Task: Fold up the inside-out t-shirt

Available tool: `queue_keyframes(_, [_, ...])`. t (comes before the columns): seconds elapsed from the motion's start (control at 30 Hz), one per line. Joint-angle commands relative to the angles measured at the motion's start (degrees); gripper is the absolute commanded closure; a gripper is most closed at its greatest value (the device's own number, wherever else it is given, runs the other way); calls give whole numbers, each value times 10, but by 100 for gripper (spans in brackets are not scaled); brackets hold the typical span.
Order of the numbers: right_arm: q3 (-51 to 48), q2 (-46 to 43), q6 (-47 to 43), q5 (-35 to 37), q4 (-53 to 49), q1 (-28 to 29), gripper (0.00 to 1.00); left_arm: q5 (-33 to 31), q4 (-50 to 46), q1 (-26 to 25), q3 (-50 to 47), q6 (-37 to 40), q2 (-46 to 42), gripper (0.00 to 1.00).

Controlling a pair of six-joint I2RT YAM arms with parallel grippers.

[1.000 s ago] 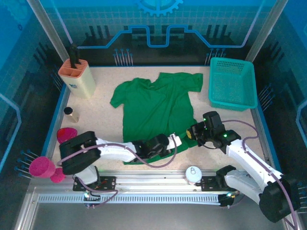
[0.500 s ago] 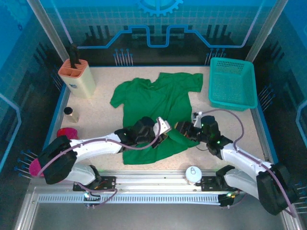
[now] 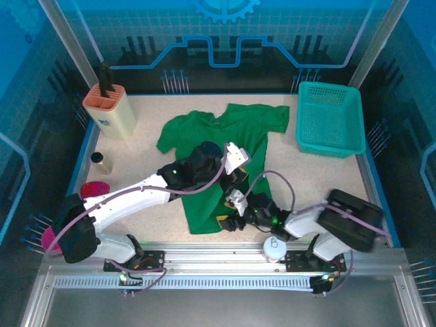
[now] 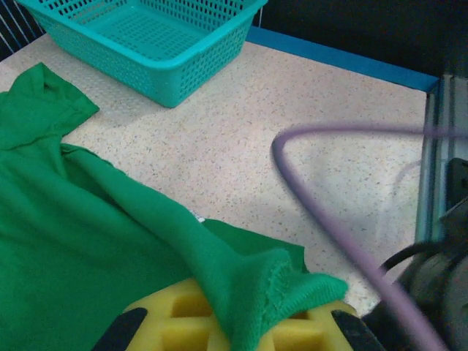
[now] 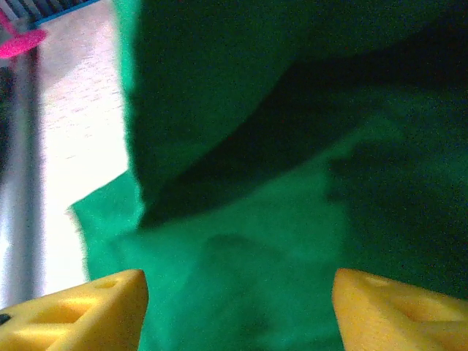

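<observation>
Left tool [image 4: 234, 327] is pinched together on the green t-shirt [image 3: 219, 133]; from its wrist, a ridge of stitched hem runs down between the yellow fingers [image 4: 179, 329] and spills over them. It holds this raised fold above the middle of the garment. Right tool [image 5: 238, 307] stands with its jaws apart, the two yellow tips wide at either side and only loose green cloth lying below them, nothing caught; seen from above it sits low over the shirt's near right corner, close to the front rail. The t-shirt lies in the middle of the counter [image 3: 150, 211], collar and both short sleeves spread flat toward the far wall, the near part doubled and rumpled where the tools are. A purple cable [image 4: 329, 219] loops across the left wrist's view. Outward from there, the counter is pale speckled stone with a blue rim. A teal basket [image 3: 330, 119] stands in the far right corner, near the right sleeve but apart from it. A cream holder [image 3: 109, 112] with a black handle sticking up sits in the far left corner, a small jar [image 3: 102, 162] just nearer, and pink pieces [image 3: 94, 191] at the left edge. Around it all stand blue-lit panels printed with lines and a gear emblem.
</observation>
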Motion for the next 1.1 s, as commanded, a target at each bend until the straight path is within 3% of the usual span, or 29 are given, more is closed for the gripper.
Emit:
queue_keyframes(0.0, [40, 84, -57, 114, 231, 13, 25, 29, -51, 5, 49, -3, -20, 100])
queue_keyframes(0.17, [113, 169, -42, 234, 243, -11, 16, 31, -97, 5, 92, -6, -32, 100])
queue_keyframes(0.37, [145, 213, -1, 136, 243, -84, 16, 21, -141, 5, 125, 15, -39, 100])
queue_keyframes(0.5, [164, 239, 13, 176, 229, -112, 15, 17, -150, 5, 137, 17, -48, 100])
queue_keyframes(0.53, [176, 245, 14, 196, 210, -113, 3, 19, -153, 5, 141, 15, -49, 100])
queue_keyframes(0.67, [247, 245, 78, 286, 46, -118, 0, 30, -164, 5, 159, 2, -56, 100])
queue_keyframes(0.8, [318, 255, 98, 272, -67, -126, 0, 35, -174, 5, 175, -11, -65, 100])
queue_keyframes(0.97, [346, 276, 139, 216, -82, -157, 0, 31, -192, 5, 205, -16, -68, 100])
queue_keyframes(1.07, [312, 272, 139, 139, -13, -174, 3, 23, -197, 5, 217, -11, -73, 100])
